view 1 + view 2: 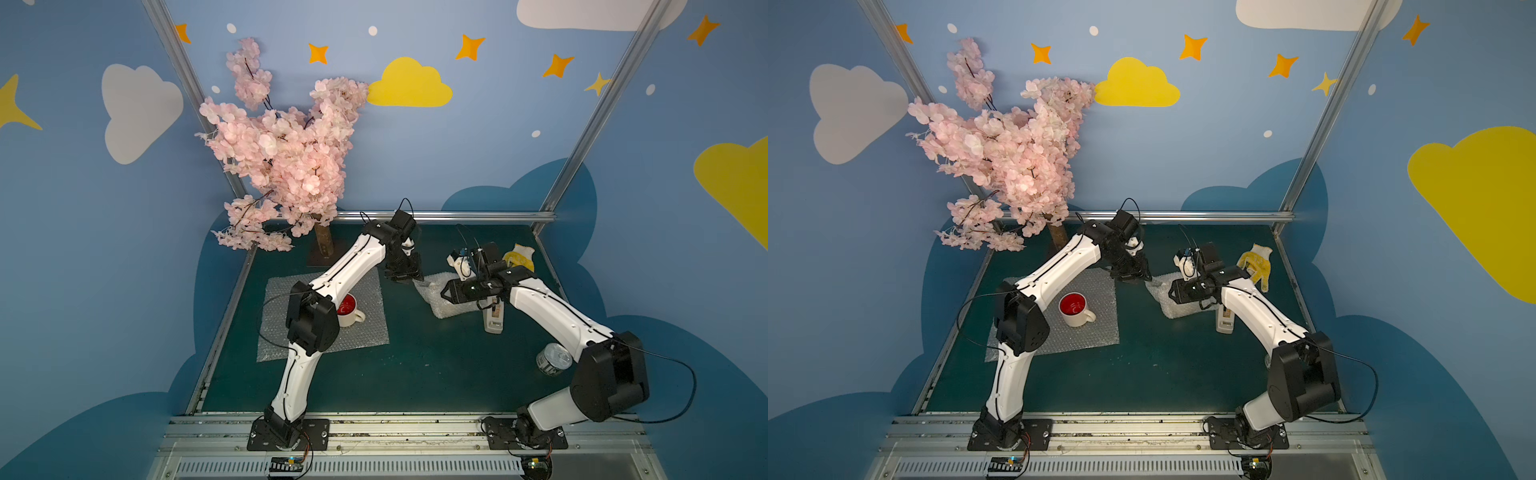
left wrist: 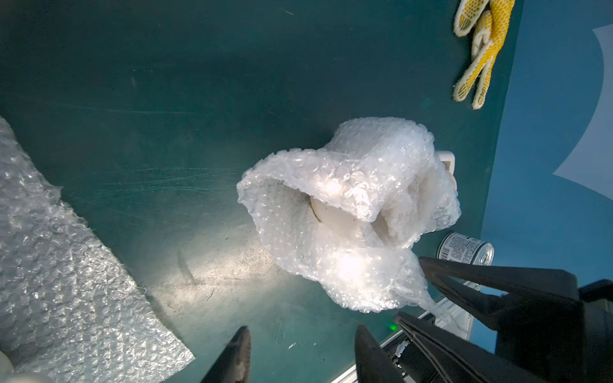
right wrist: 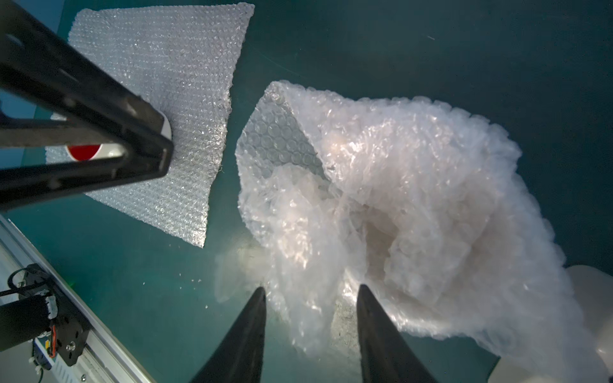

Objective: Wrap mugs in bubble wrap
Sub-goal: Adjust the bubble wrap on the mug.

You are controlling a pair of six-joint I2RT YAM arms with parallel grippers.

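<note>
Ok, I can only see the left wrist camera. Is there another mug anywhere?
Observer: Yes, a mug with a red inside stands upright on the flat bubble wrap sheet.
Operator: Is it wrapped yet?
Observer: No, the sheet lies flat under it, nothing folded up.
Operator: Is anything between the right gripper's jaws?
Observer: Yes. The right gripper has a loose fold of the crumpled bundle there, with the jaws standing apart either side of it.

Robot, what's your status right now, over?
Left gripper open, empty. Right gripper open, astride edge of bubble wrap bundle. Red mug unwrapped on flat sheet. Nothing blocking.
</note>
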